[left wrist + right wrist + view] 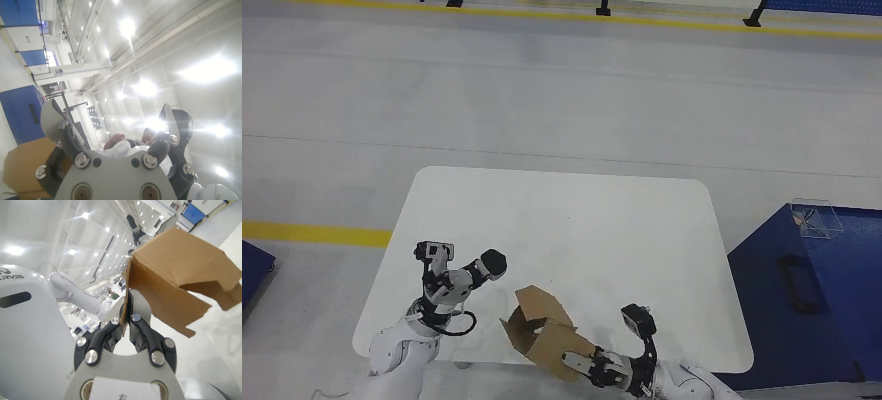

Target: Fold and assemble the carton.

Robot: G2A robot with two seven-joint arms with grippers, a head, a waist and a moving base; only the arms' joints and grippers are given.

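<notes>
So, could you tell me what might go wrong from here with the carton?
1. The right gripper pinches just one thin panel edge of the carton, so the carton may pivot or slip out.
2. The left gripper is open and apart from it, so there is no second support while the flaps hang loose.
3. The carton is held by the near edge of the table; if dropped, it could fall off.

Label (pixel 123 390) on right tool (pixel 127 299) base: print cut off, unreadable.
</notes>
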